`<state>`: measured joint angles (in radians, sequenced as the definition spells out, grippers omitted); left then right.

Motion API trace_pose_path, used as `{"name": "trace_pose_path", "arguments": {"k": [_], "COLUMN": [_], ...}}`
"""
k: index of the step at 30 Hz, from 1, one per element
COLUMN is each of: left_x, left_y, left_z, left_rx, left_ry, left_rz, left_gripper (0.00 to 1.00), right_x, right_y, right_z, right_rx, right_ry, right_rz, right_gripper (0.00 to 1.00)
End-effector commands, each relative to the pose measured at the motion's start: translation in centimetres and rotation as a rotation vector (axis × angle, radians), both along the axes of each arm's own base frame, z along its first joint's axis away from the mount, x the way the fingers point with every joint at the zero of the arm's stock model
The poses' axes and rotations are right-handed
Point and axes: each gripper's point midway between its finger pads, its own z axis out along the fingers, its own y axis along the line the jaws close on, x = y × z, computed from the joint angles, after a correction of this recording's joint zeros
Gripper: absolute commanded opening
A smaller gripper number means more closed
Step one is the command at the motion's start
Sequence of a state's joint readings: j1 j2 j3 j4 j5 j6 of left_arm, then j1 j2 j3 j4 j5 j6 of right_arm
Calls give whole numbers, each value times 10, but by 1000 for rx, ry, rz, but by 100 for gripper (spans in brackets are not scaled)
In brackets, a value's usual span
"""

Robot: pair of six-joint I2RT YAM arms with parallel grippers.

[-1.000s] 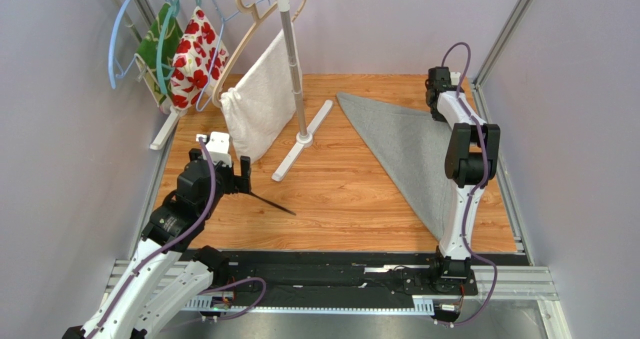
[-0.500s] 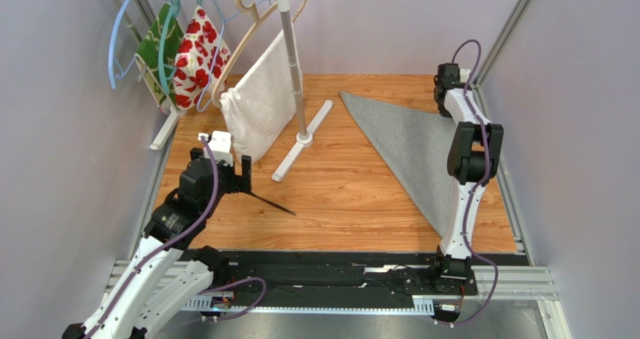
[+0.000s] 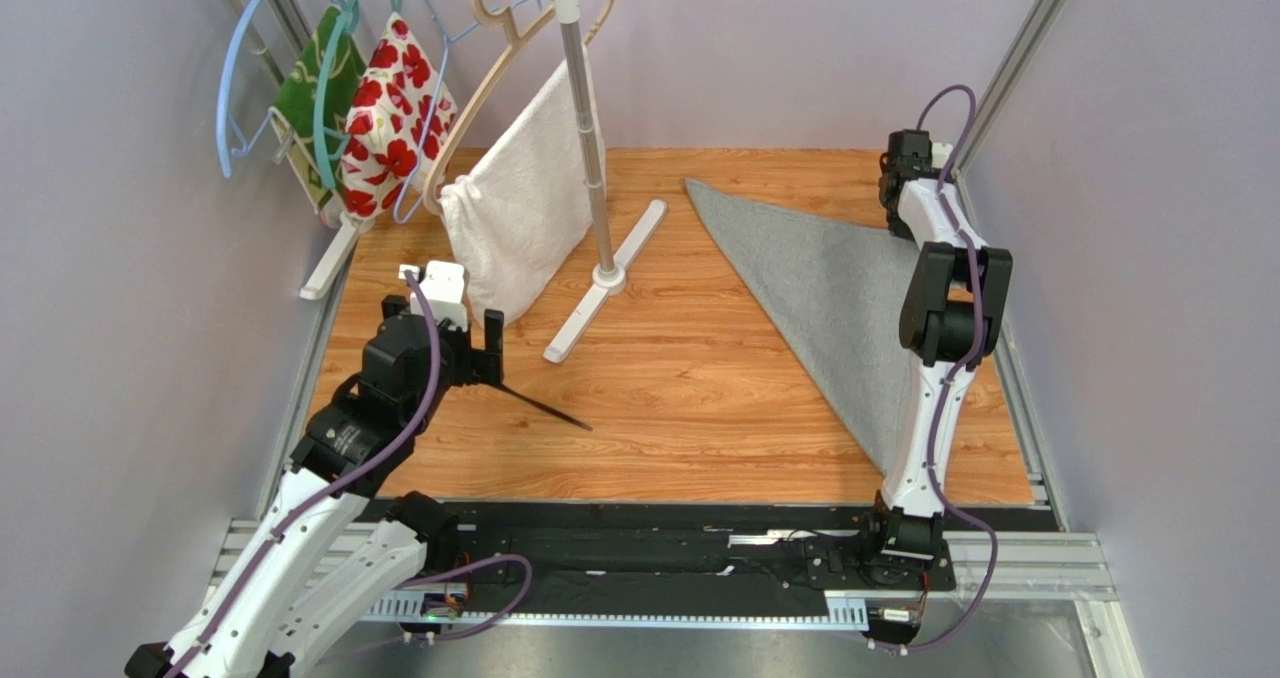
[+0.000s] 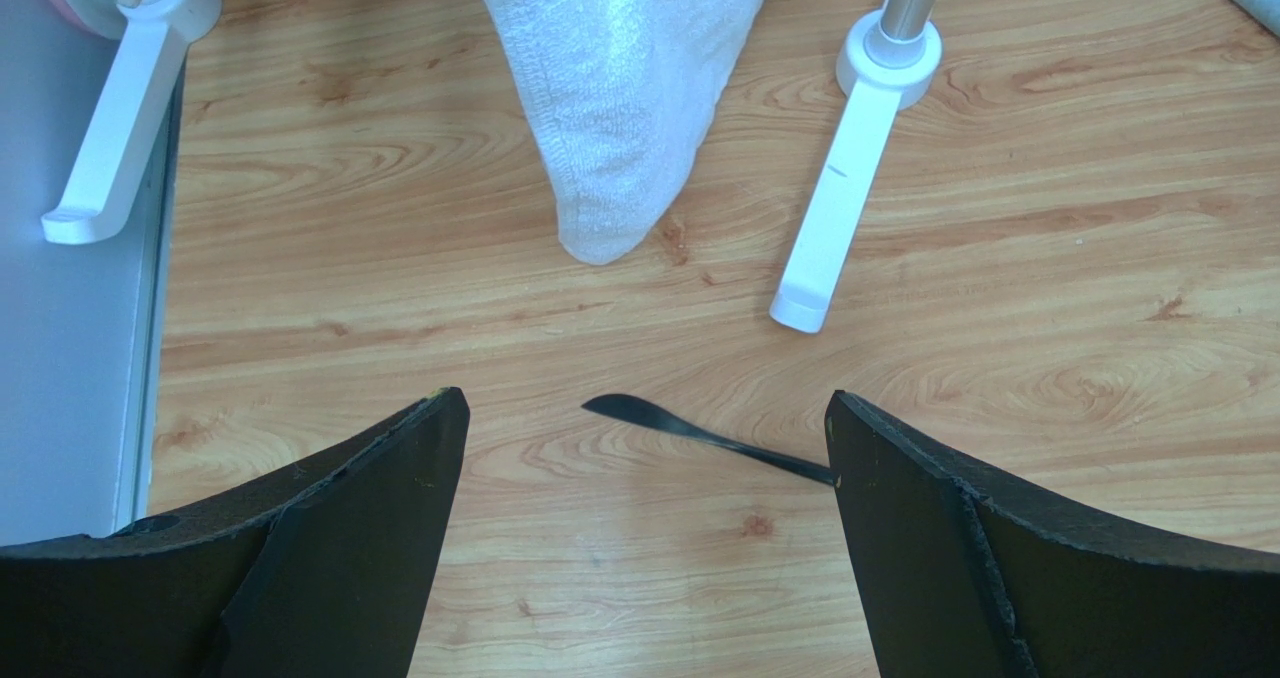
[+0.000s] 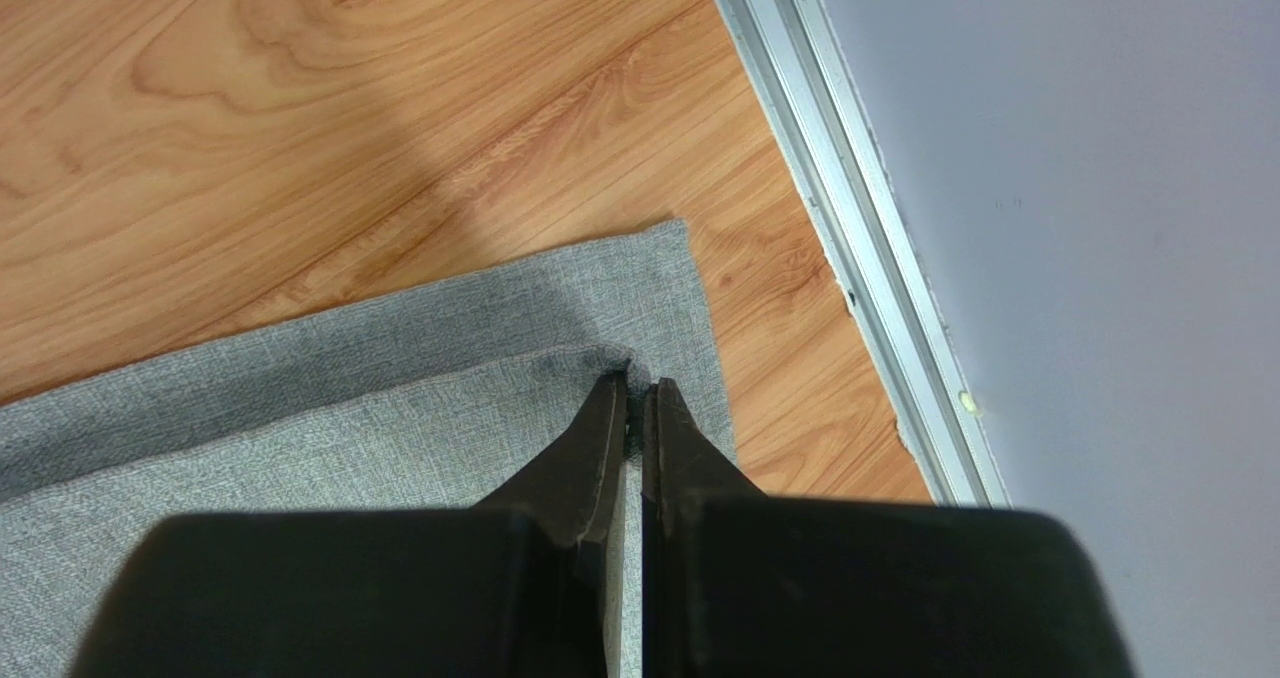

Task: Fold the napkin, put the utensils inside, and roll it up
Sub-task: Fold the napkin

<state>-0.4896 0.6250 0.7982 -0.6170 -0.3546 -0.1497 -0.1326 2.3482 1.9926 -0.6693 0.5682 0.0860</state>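
The grey napkin (image 3: 819, 296) lies folded into a triangle on the right of the wooden table. My right gripper (image 3: 909, 183) is at the napkin's far right corner. In the right wrist view the gripper (image 5: 637, 390) is shut on the top layer's corner of the napkin (image 5: 346, 408), above the lower layer. The dark knife (image 3: 544, 407) lies on the wood at the left. My left gripper (image 3: 466, 356) is open above its blade end. In the left wrist view the knife (image 4: 706, 434) lies between the open fingers (image 4: 902, 483), with one end at the right finger.
A white clothes rack (image 3: 579, 123) stands at the back left with hangers, a white towel (image 3: 519, 206), a red-flowered cloth (image 3: 388, 116) and a green one. Its feet (image 3: 601, 288) rest on the wood. Grey walls and a metal rail (image 5: 857, 243) close off the right side.
My right gripper has moved right and a little farther back with the napkin's corner, drawing the fold toward the right edge. The left arm and the knife have stayed still.
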Motion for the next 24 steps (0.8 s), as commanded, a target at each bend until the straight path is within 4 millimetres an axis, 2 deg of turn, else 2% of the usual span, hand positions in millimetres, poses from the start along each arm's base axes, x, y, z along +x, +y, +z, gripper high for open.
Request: {"name": "trace_pose_path", "arguments": {"k": [1,15,24], "left_x": [4,4,5], "left_y": [1,1,2], "left_z": [1,-1,-1], "left_rx": [18,24,28], "left_ry": [-13,-4,-4], "left_rz": [3,6,10], "left_gripper": [98,98,98], "right_x": [17,27,32], "right_y": [-7,-11,-14], "right_z": [19,6,9], "right_rx": [3,-3,-14], "right_ry": [-84,-74,-88], "right_rz": [-12,1,-1], "right_gripper": [0,0,0]}}
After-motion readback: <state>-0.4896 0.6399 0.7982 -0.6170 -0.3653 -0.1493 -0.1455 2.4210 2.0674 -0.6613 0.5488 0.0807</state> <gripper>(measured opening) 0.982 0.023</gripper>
